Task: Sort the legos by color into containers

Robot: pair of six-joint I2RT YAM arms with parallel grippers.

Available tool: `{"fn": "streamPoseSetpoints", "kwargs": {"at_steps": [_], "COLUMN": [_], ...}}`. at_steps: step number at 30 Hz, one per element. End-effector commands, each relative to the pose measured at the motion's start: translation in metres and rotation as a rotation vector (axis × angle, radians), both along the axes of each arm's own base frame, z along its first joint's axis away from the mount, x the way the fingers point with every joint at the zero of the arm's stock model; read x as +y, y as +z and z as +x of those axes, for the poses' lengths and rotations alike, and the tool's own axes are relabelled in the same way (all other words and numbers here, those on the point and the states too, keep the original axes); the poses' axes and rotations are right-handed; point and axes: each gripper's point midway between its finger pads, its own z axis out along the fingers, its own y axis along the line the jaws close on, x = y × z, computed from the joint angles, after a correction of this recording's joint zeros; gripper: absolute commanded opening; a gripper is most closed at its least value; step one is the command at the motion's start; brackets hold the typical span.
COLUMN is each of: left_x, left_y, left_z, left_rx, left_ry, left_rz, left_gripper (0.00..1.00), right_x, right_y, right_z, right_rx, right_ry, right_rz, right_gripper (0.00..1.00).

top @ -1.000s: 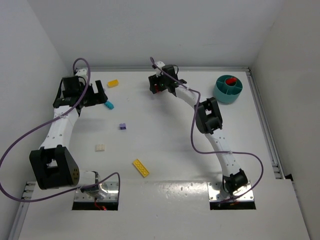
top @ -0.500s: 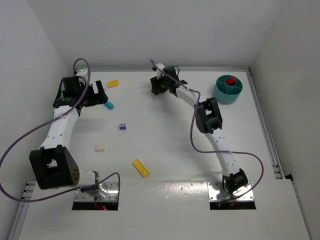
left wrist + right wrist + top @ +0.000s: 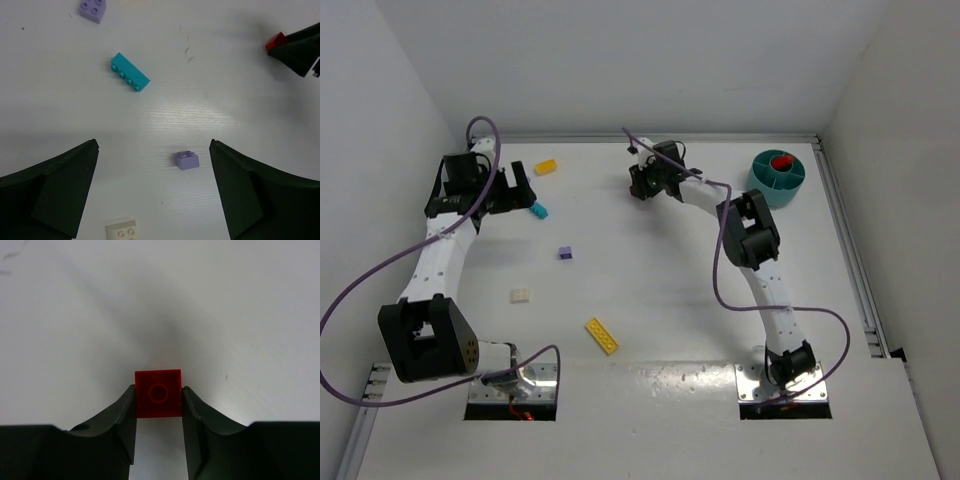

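Note:
My right gripper (image 3: 158,396) is shut on a small red brick (image 3: 158,382), its jaws pressed against both sides, down near the table. From above, this gripper (image 3: 642,184) is at the far middle of the table. The left wrist view shows the red brick (image 3: 275,40) at the top right. My left gripper (image 3: 153,145) hangs open and holds nothing. Below it lie a cyan brick (image 3: 130,72), a small purple brick (image 3: 187,160) and another purple brick (image 3: 93,9). The teal dish (image 3: 760,186) stands at the far right, with a red brick (image 3: 781,161) in one compartment.
A yellow brick (image 3: 546,166) lies at the far left. A cream brick (image 3: 521,295) and a long yellow plate (image 3: 601,335) lie nearer the arm bases. The cyan brick (image 3: 538,210) is beside the left gripper (image 3: 515,188). Walls close in at the back and on both sides.
My right gripper has closed on the red brick, and its arm has shifted a little to the right. The left arm has not moved.

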Motion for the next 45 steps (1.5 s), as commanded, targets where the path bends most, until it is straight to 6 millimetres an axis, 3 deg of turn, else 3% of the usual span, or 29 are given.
{"fn": "streamPoseSetpoints", "kwargs": {"at_steps": [1, 2, 3, 5, 6, 7, 8, 9, 10, 11, 12, 14, 15, 20, 25, 30, 45], "left_x": [0.0, -0.003, -0.007, -0.014, -0.025, -0.028, -0.031, -0.04, -0.046, -0.05, -0.06, -0.067, -0.072, -0.077, -0.083, -0.082, -0.081], "left_y": [0.029, 0.029, 0.03, 0.031, 0.035, 0.032, 0.039, 0.042, 0.041, 0.044, 0.044, 0.049, 0.051, 0.057, 0.056, 0.062, 0.062], "left_z": [-0.001, -0.001, -0.001, -0.002, -0.003, -0.003, -0.001, -0.003, -0.002, 0.001, 0.0, 0.002, 0.003, 0.01, 0.015, 0.019, 0.019], "left_rx": [-0.085, -0.085, -0.094, -0.106, -0.116, -0.115, -0.141, -0.15, -0.155, -0.171, -0.172, -0.193, -0.204, -0.213, -0.207, -0.216, -0.216], "left_ry": [-0.018, -0.027, -0.038, -0.064, -0.091, -0.092, -0.098, -0.108, -0.124, -0.122, -0.145, -0.153, -0.16, -0.171, -0.181, -0.168, -0.16], "left_rz": [0.012, 0.012, 0.013, 0.022, 0.022, 0.03, 0.038, 0.039, 0.039, 0.039, 0.041, 0.036, 0.027, 0.027, 0.029, 0.026, 0.031], "left_gripper": [1.0, 1.0, 1.0, 1.0, 1.0, 1.0, 1.0, 1.0, 1.0, 1.0, 1.0, 1.0, 1.0, 1.0, 1.0, 1.0, 1.0], "right_x": [-0.01, -0.019, -0.029, -0.05, -0.064, -0.08, -0.095, -0.12, -0.136, -0.151, -0.18, -0.209, -0.235, -0.301, -0.338, -0.361, -0.423], "right_y": [0.063, 0.073, 0.114, 0.121, 0.135, 0.167, 0.169, 0.179, 0.201, 0.204, 0.209, 0.216, 0.22, 0.22, 0.215, 0.204, 0.175], "right_z": [-0.019, -0.024, -0.028, -0.052, -0.056, -0.059, -0.07, -0.067, -0.071, -0.077, -0.073, -0.076, -0.078, -0.079, -0.075, -0.062, -0.054], "right_rx": [-0.044, -0.041, -0.081, -0.029, -0.029, -0.079, -0.043, -0.055, -0.093, -0.076, -0.084, -0.092, -0.091, -0.087, -0.065, -0.031, 0.076], "right_ry": [0.044, 0.034, 0.028, 0.009, -0.011, -0.046, -0.055, -0.113, -0.134, -0.155, -0.225, -0.265, -0.319, -0.429, -0.498, -0.546, -0.666], "right_rz": [0.039, 0.038, 0.059, 0.038, 0.038, 0.021, -0.005, -0.034, -0.053, -0.074, -0.11, -0.156, -0.188, -0.298, -0.338, -0.36, -0.365], "right_gripper": [0.08, 0.06, 0.06, 0.03, 0.03, 0.01, 0.0, 0.0, 0.0, 0.0, 0.0, 0.0, 0.0, 0.0, 0.0, 0.0, 0.0]}}
